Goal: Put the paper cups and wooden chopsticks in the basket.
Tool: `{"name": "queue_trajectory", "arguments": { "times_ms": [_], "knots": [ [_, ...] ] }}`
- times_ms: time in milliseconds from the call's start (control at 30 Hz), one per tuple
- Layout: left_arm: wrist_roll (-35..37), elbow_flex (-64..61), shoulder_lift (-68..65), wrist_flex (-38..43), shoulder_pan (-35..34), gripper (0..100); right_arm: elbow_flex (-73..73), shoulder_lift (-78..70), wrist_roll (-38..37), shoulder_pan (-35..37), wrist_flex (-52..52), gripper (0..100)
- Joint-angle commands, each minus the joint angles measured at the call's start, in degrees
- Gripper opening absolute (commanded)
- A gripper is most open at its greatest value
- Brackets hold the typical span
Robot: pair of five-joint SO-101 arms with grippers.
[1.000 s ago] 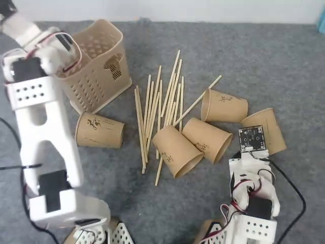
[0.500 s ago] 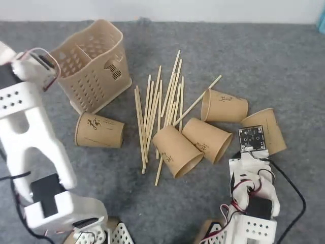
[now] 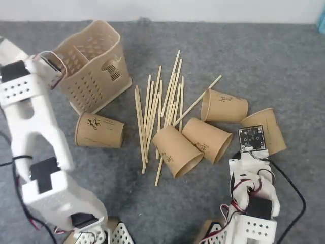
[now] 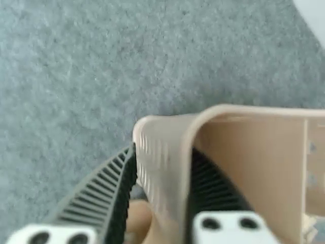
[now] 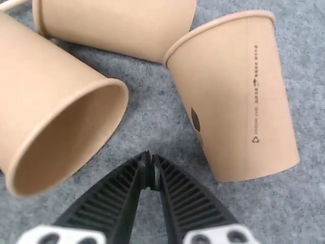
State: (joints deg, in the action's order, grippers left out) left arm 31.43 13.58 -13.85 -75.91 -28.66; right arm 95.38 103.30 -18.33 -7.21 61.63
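Left gripper (image 4: 163, 155) seems to pinch the rim of the beige perforated plastic basket (image 3: 96, 66), one jaw inside, one outside. Right gripper (image 5: 151, 163) is closed and empty near three brown paper cups (image 5: 233, 96). Thin wooden chopsticks (image 3: 162, 101) lie beside the basket.

The high view looks down over the whole grey mat (image 3: 264, 56) from well above. The left wrist view sits close against a corner of the basket (image 4: 162, 162) — also in the high view. The right wrist view faces down, close over 3 paper cups (image 5: 233, 91), shared likewise.
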Motion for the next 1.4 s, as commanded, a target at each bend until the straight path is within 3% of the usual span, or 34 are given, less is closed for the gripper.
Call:
{"name": "queue_trajectory", "arguments": {
  "times_ms": [0, 67, 200, 433, 667, 900, 1167, 1267, 1367],
  "knots": [
    [-7.03, 4.44, 0.26, -0.97, -0.44, 2, 0.97, 0.31, -0.79, -0.75, -0.48, 0.9],
    [-14.15, 8.75, 0.44, -3.6, 0.97, 1, 0.97, 0.31, -0.79, -0.75, -0.48, 0.9],
    [-34.9, 17.27, 0.26, -8.18, 2.37, 1, 0.97, 0.31, -0.79, -0.75, -0.48, 0.9],
    [-48.35, 20.18, -0.53, -8.79, 2.37, 1, 0.97, 0.31, -0.79, -0.75, -0.57, 0.9],
    [-48.53, 25.27, -13.8, -8.62, 2.02, 1, 0.97, 0.31, -0.79, -0.75, -0.57, 0.9],
    [-48.44, 45.93, -28.31, -13.27, 0.26, 2, 0.97, 0.31, -0.79, -0.75, -0.66, 0.9],
    [-48.7, 72.48, -35.08, -24.7, 1.41, 24, 1.05, 0.31, -0.79, -0.48, -0.92, 0.9],
    [-48.7, 76.97, -34.55, -24.7, 1.49, 31, 1.05, 0.31, -0.79, -0.48, -0.92, 0.9],
    [-48.44, 77.85, -31.74, -24.7, 1.41, 32, 1.05, 0.31, -0.79, -0.48, -0.92, 0.9]
  ]
}}
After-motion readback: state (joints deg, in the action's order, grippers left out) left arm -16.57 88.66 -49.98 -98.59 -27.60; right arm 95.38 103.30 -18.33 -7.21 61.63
